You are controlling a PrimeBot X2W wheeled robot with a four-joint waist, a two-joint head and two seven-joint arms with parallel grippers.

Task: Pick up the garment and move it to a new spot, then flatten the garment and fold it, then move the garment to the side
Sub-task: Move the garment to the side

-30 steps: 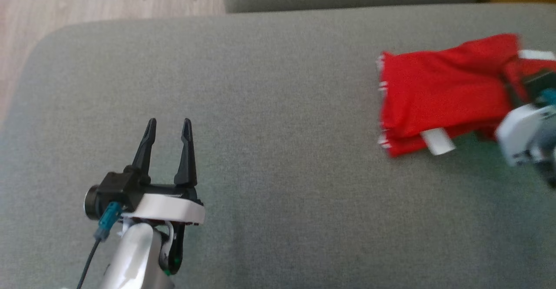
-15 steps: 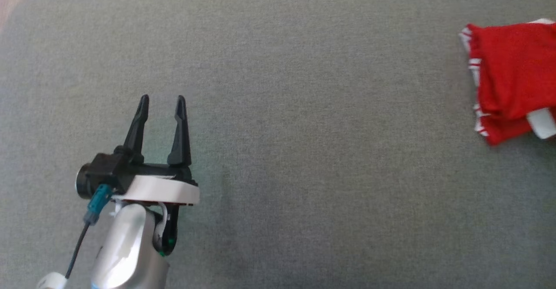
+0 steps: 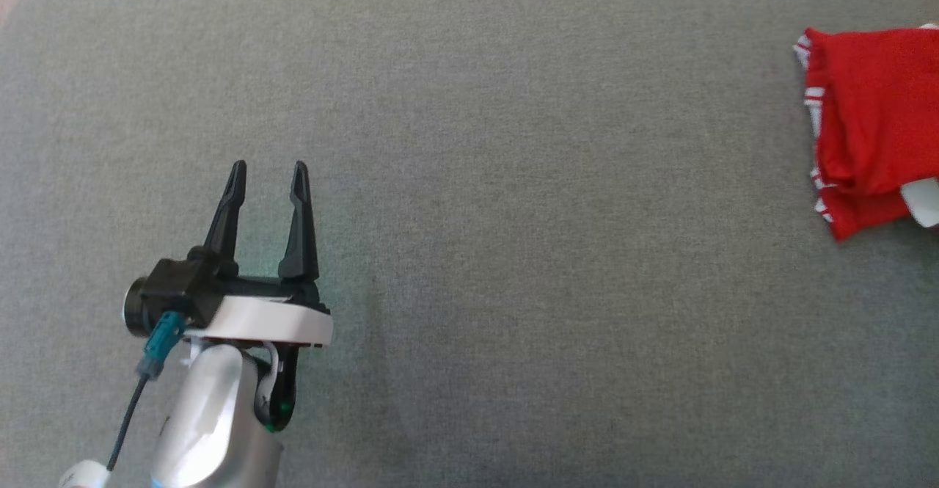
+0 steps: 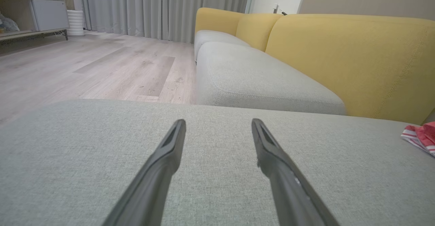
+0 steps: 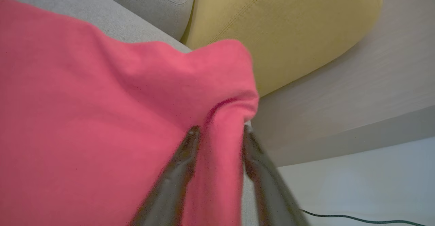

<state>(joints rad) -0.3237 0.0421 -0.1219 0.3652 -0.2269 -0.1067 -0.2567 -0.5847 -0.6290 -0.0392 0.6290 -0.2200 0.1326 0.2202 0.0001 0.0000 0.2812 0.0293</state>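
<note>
Folded red fabric garment with white-striped trim lying on the wide grey fabric seat cushion, at the far right margin of the head view and cut by its edge; a white strip shows at its lower corner. Left gripper low over the bare cushion, well apart from the garment, its two dark fingers spread wide with nothing between them. In the right wrist view, the right gripper straddles a raised fold of the red cloth before a yellow upholstered backrest; the fingers stand somewhat apart, and whether they press the fold cannot be told. Compared with one second ago, the head camera has turned, so the garment sits further right in the picture; the left gripper is unchanged in spread.
</note>
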